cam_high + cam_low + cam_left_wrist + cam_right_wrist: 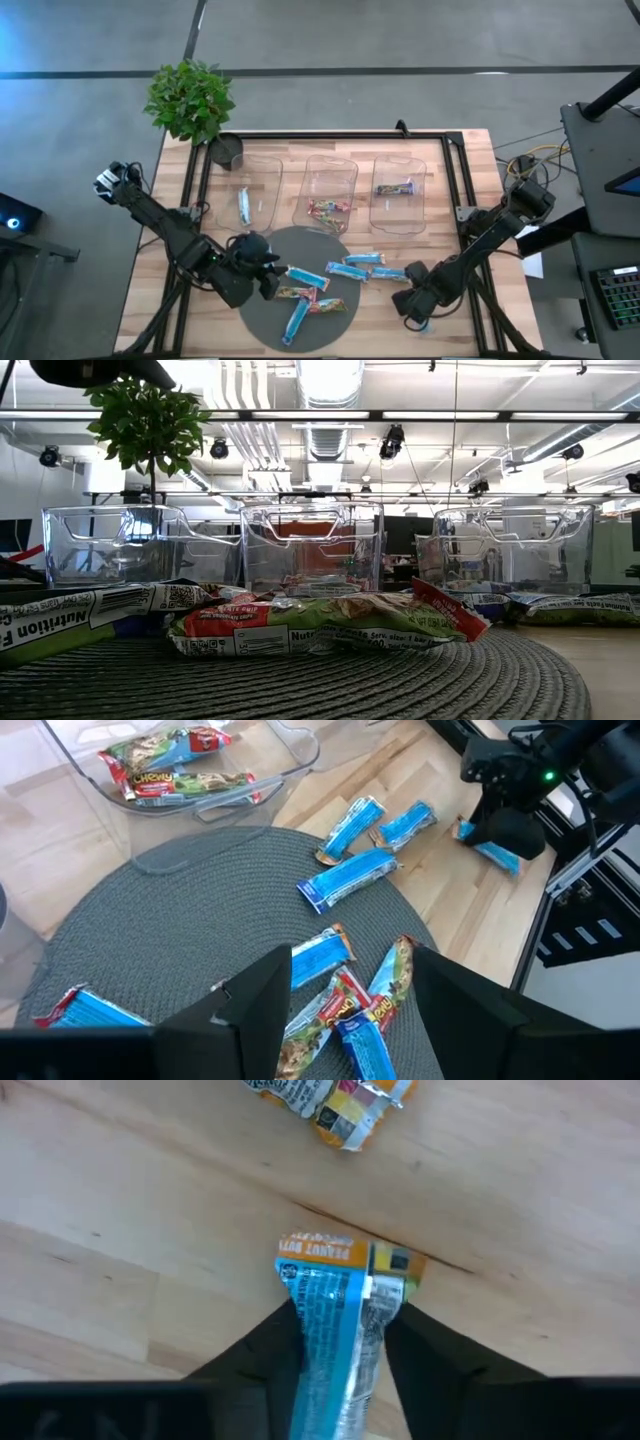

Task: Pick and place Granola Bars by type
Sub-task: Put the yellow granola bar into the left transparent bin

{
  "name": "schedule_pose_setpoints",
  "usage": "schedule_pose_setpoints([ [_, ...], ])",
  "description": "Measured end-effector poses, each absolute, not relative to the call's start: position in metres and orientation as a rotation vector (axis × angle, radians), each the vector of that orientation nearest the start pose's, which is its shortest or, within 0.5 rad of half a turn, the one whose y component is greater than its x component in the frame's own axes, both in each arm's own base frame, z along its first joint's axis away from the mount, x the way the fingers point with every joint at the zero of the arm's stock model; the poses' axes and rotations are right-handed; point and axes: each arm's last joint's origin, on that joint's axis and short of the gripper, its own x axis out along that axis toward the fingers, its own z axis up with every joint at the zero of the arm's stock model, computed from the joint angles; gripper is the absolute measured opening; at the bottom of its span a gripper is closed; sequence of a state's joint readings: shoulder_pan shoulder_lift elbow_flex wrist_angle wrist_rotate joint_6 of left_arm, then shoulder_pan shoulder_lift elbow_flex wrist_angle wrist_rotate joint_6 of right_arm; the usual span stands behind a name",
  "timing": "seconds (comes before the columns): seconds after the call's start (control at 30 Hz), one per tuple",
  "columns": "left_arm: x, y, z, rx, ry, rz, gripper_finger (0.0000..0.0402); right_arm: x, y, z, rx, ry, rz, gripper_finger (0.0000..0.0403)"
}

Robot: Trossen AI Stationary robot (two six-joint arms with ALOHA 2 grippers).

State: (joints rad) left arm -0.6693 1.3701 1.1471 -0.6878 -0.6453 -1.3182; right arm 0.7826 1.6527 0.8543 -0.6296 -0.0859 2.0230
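Several Granola Bars lie on and beside the round grey mat (290, 245): light blue ones (348, 271) and multicoloured ones (325, 306). My left gripper (345, 1010) hovers open over the mat's left part, with bars below its fingers. My right gripper (418, 312) points down at the bare wood right of the mat, shut on a light blue bar (325, 1295) with an orange end. In the left wrist view that bar (492, 852) shows under the right gripper. My right gripper pinches the light blue bar by its two long edges (300, 1320) between its two fingers, a little back from the bar's orange end (318, 1250). The fingers come from above, pointing down, and lie across the bar. Whether the bar is off the wood cannot be told.
Three clear bins stand along the far side: the left (258, 190) holds a blue bar, the middle (330, 190) multicoloured ones, the right (400, 195) a dark one. A potted plant (190, 98) stands at the far left corner. Another wrapper end (330, 1098) lies just beyond the right gripper.
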Motion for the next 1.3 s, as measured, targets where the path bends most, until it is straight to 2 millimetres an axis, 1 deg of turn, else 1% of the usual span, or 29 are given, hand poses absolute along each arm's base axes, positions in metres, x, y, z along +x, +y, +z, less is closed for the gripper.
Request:
schedule_pose_setpoints([
  [0.13,0.227,-0.158,0.293,-0.717,0.587,0.421,0.019,0.19,0.192,0.145,1.108,1.388,-0.765,0.0086],
  [0.27,0.229,-0.16,0.295,-0.756,0.583,0.394,0.019,0.188,0.187,0.165,1.112,1.296,-0.685,0.0069],
  [0.33,0.231,-0.161,0.297,-0.779,0.565,0.379,0.019,0.186,0.181,0.177,1.126,1.213,-0.663,0.0067],
  [0.43,0.234,-0.164,0.301,-0.838,0.52,0.358,0.019,0.184,0.172,0.201,1.172,0.997,-0.614,0.0068],
  [0.5,0.237,-0.163,0.303,-0.856,0.485,0.353,0.019,0.183,0.162,0.219,1.195,0.785,-0.601,0.0069],
  [0.6,0.244,-0.156,0.305,-0.86,0.451,0.369,0.019,0.182,0.141,0.245,1.206,0.436,-0.619,0.0068],
  [0.67,0.248,-0.149,0.305,-0.87,0.441,0.393,0.019,0.184,0.128,0.26,1.177,0.267,-0.632,0.0068],
  [0.7,0.251,-0.146,0.306,-0.878,0.446,0.393,0.019,0.186,0.122,0.267,1.152,0.219,-0.632,0.0068],
  [0.77,0.258,-0.139,0.307,-0.887,0.481,0.342,0.019,0.194,0.11,0.279,1.106,0.166,-0.617,0.0068],
  [0.83,0.267,-0.134,0.309,-0.895,0.479,0.235,0.019,0.205,0.102,0.289,1.068,0.152,-0.568,0.0068],
  [0.9,0.277,-0.129,0.312,-0.921,0.407,0.135,0.019,0.218,0.095,0.296,1.036,0.135,-0.508,0.0068],
  [0.97,0.284,-0.123,0.316,-0.95,0.315,0.071,0.019,0.227,0.089,0.301,1.013,0.106,-0.467,0.0068],
  [1.03,0.288,-0.117,0.318,-0.979,0.239,0.052,0.019,0.234,0.084,0.303,1.0,0.081,-0.456,0.0068],
  [1.1,0.29,-0.112,0.316,-0.992,0.203,0.062,0.019,0.238,0.081,0.303,1.004,0.07,-0.457,0.0068],
  [1.23,0.295,-0.099,0.312,-1.034,0.169,0.106,0.019,0.243,0.082,0.301,1.024,0.087,-0.42,0.0068],
  [1.3,0.302,-0.092,0.31,-1.058,0.148,0.117,0.019,0.247,0.084,0.3,1.031,0.094,-0.394,0.0068],
])
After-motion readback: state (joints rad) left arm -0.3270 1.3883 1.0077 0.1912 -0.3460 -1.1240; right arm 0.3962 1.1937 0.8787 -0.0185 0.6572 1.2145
